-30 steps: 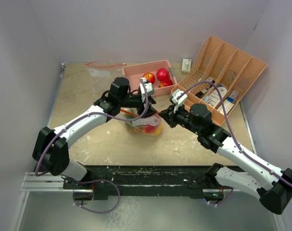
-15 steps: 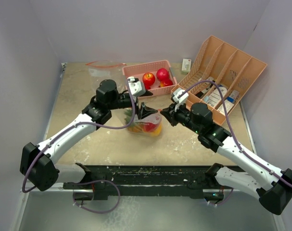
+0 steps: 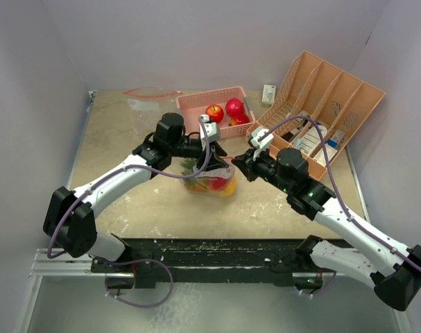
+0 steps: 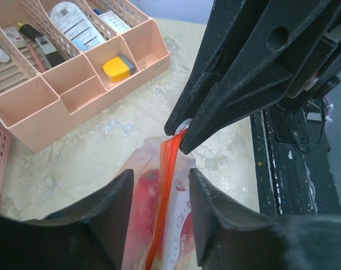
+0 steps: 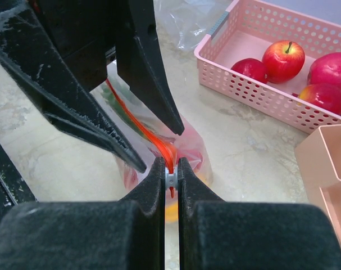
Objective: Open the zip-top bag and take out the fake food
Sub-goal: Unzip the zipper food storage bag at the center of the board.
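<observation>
— Mottled tabletop (image 3: pixel 127 201) under us, zip-top bag (image 3: pixel 211 182) upright at centre, fake food (image 3: pixel 204 184) inside. Our right gripper (image 5: pixel 170 163) pinches the end of the zip seal (image 5: pixel 171 178).

— Our left gripper (image 4: pixel 159 180) straddles the seal (image 4: pixel 163 169), jaws apart. We should clamp that edge firmly, then pull the bag's mouth open.

Fake food (image 3: pixel 215 112) sits in the zip-top bag (image 3: pixel 220 175) and the basket (image 3: pixel 195 104) behind it; a divided tray (image 3: pixel 335 91) lies rightward.

1 zip-top bag (image 3: pixel 210 182), 1 pink basket (image 3: pixel 196 100) holding 4 red fruits (image 5: pixel 283 59), 1 tan divided organizer (image 3: pixel 349 90), 1 small white box (image 3: pixel 268 93) at back.
</observation>
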Motion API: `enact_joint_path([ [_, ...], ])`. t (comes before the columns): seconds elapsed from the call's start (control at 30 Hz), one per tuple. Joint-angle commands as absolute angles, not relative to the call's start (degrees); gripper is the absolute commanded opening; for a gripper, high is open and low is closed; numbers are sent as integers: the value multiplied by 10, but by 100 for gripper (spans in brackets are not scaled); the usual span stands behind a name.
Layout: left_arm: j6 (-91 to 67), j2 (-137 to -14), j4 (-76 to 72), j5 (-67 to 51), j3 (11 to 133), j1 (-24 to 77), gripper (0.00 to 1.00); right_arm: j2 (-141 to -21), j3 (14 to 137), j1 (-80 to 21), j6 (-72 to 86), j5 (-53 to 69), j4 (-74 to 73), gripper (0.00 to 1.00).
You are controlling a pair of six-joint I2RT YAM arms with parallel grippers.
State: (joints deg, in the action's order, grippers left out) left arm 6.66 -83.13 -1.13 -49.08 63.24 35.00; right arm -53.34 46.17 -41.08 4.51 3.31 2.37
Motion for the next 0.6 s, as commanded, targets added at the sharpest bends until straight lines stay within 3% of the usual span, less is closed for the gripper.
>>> enact_joint_path([
  [0.0, 84, -820, -28, -504, 646, 352, 40, -521, 496, -408, 42, 30, 53, 0],
  [0.13, 83, -824, -28, -508, 648, 352, 3, -525, 497, -408, 43, 32, 54, 0],
  [0.23, 72, -825, -38, -510, 649, 352, 0, -527, 496, -408, 47, 33, 57, 0],
  [0.27, 68, -826, -40, -510, 650, 352, 0, -527, 495, -408, 49, 31, 58, 5],
  [0.37, 64, -828, -43, -504, 652, 352, 0, -511, 483, -408, 62, 8, 79, 39],
  [0.47, 63, -825, -42, -495, 651, 352, 0, -482, 464, -406, 72, -17, 101, 64],
  [0.57, 52, -818, -60, -494, 646, 352, 0, -459, 438, -388, 85, -16, 126, 80],
])
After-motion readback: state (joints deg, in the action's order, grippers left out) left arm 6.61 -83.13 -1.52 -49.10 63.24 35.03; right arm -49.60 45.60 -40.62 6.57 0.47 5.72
